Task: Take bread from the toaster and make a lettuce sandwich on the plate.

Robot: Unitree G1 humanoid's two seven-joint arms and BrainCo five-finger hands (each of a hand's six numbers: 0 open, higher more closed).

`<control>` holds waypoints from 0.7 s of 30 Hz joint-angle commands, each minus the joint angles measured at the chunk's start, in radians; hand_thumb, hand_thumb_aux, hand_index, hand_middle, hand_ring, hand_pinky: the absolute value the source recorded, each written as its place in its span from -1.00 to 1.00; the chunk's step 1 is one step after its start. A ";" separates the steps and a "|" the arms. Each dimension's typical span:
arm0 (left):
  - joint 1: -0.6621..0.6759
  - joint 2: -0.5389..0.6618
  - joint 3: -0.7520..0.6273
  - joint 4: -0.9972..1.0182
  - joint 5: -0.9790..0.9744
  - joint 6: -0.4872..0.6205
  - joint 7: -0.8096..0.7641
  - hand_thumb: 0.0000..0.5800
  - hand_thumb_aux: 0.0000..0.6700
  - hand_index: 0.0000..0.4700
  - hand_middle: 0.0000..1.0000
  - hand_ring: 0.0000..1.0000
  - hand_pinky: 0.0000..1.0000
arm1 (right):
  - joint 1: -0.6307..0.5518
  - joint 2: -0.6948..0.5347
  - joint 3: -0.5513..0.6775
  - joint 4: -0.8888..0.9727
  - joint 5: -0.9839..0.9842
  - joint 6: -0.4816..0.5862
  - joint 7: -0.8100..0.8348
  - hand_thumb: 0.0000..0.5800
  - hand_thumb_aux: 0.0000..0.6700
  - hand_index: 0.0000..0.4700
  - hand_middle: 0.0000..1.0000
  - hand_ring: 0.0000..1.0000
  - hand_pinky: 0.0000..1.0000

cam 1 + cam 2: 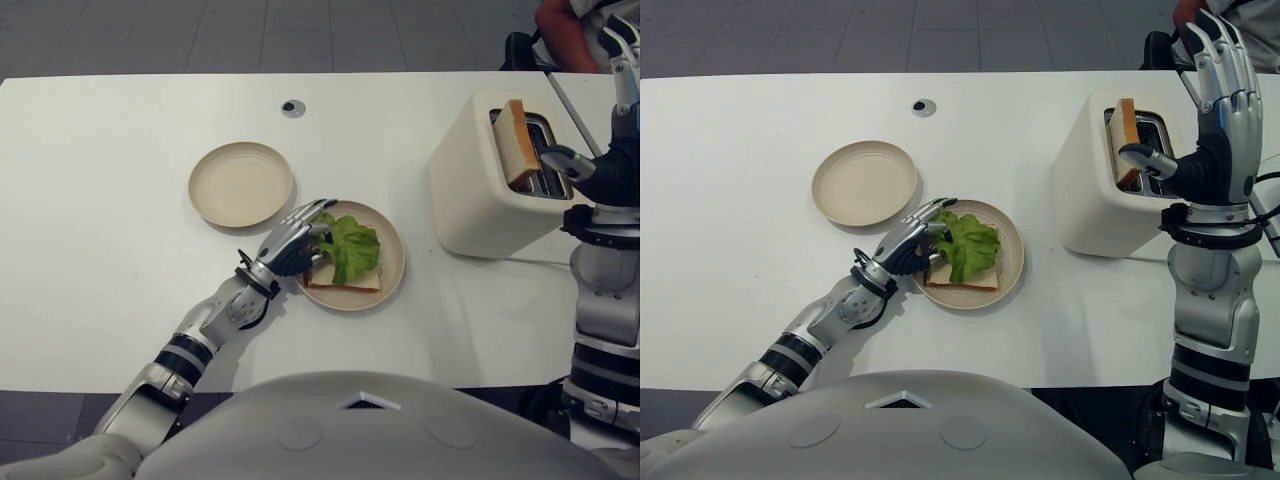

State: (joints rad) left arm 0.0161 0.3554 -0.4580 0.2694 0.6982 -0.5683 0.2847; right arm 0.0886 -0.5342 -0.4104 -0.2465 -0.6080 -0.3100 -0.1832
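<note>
Looks roughly halfway home. Already down on the plate (393, 243) at centre: a bread slice (345, 280) with the lettuce (352, 245) piled on top. Still to come: the top slice (517, 140), standing up out of the toaster (470, 195) over at 3 o'clock from the plate, then the trip across to cap the leaf. Nothing doing with the spare dish (240, 183) at 10 o'clock, bare.

Now to the fingers. At the plate's 9 o'clock, the left hand (288, 245): nearly open, tips draped over the 9 o'clock edge of the lettuce, apparently resting on it lightly. Hard to say whether a true press or just a touch. Over at the toaster's 3 o'clock, the right hand (1225, 95): spread wide, pointing up at a slant, closed on nothing, thumb stuck out toward 9 o'clock at the standing slice. Touching the crust or just beside it? Cannot tell from here. Needs, on this reading, a closing pinch on that slice and a clean lift.
</note>
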 commanded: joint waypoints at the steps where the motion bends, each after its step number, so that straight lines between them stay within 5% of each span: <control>1: 0.026 0.019 0.009 -0.063 0.027 0.034 -0.032 1.00 1.00 1.00 -1.00 -1.00 -1.00 | 0.036 -0.020 0.022 0.087 -0.073 0.095 0.023 -1.00 -1.00 -1.00 -1.00 -1.00 -1.00; 3: 0.037 0.021 -0.005 -0.090 0.035 0.041 -0.052 0.94 0.65 0.65 -1.00 -1.00 -1.00 | 0.062 -0.036 0.058 0.121 -0.112 0.131 0.053 -1.00 -1.00 -1.00 -1.00 -1.00 -1.00; 4: 0.044 0.019 -0.012 -0.101 0.038 0.041 -0.061 0.70 0.22 0.22 -1.00 -1.00 -1.00 | 0.073 -0.045 0.079 0.138 -0.133 0.146 0.070 -1.00 -1.00 -1.00 -1.00 -1.00 -1.00; 5: 0.050 0.018 -0.018 -0.111 0.039 0.038 -0.069 0.56 0.07 0.07 -1.00 -1.00 -1.00 | 0.081 -0.050 0.099 0.151 -0.146 0.154 0.082 -1.00 -1.00 -1.00 -1.00 -1.00 -1.00; 6: 0.055 0.017 -0.022 -0.123 0.038 0.037 -0.076 -0.52 -0.74 -0.74 -1.00 -1.00 -1.00 | 0.088 -0.055 0.122 0.157 -0.155 0.159 0.098 -1.00 -1.00 -1.00 -1.00 -1.00 -1.00; 7: 0.059 0.015 -0.022 -0.132 0.036 0.036 -0.081 -1.00 -1.00 -1.00 -1.00 -1.00 -1.00 | 0.092 -0.057 0.141 0.153 -0.158 0.165 0.113 -1.00 -1.00 -1.00 -1.00 -1.00 -1.00; 8: 0.061 0.013 -0.021 -0.139 0.032 0.037 -0.083 -1.00 -1.00 -1.00 -1.00 -1.00 -1.00 | 0.092 -0.057 0.155 0.147 -0.154 0.170 0.126 -0.97 -0.98 -0.98 -1.00 -1.00 -1.00; 9: 0.063 0.010 -0.020 -0.144 0.028 0.036 -0.085 -1.00 -1.00 -1.00 -1.00 -1.00 -1.00 | 0.091 -0.059 0.165 0.141 -0.149 0.176 0.133 0.46 -0.04 -0.04 -1.00 -1.00 -1.00; 10: 0.064 0.007 -0.018 -0.147 0.025 0.035 -0.086 -1.00 -1.00 -1.00 -1.00 -1.00 -1.00 | 0.088 -0.061 0.168 0.135 -0.140 0.183 0.137 0.68 0.20 0.20 -1.00 -1.00 -1.00; 11: 0.066 0.005 -0.016 -0.151 0.022 0.033 -0.086 -1.00 -1.00 -1.00 -1.00 -1.00 -1.00 | 0.085 -0.063 0.165 0.132 -0.131 0.186 0.133 1.00 1.00 1.00 -0.91 -0.91 -0.91; 12: 0.070 0.004 -0.013 -0.159 0.019 0.033 -0.085 -1.00 -1.00 -1.00 -1.00 -1.00 -1.00 | 0.079 -0.066 0.156 0.129 -0.121 0.184 0.120 1.00 1.00 1.00 1.00 1.00 1.00; 19: 0.089 -0.004 0.066 -0.229 -0.016 0.016 -0.032 -1.00 -1.00 -1.00 -1.00 -1.00 -1.00 | 0.000 0.007 0.103 -0.018 -0.035 0.066 -0.088 1.00 1.00 1.00 1.00 1.00 1.00; 21: 0.098 -0.007 0.097 -0.245 -0.028 0.002 -0.005 -1.00 -1.00 -1.00 -1.00 -1.00 -1.00 | -0.032 0.045 0.118 -0.107 0.042 -0.042 -0.140 1.00 1.00 1.00 1.00 1.00 1.00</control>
State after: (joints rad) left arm 0.0991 0.3492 -0.3857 0.0411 0.6850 -0.5574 0.2617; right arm 0.0822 -0.5245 -0.3064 -0.2872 -0.6393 -0.2759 -0.3022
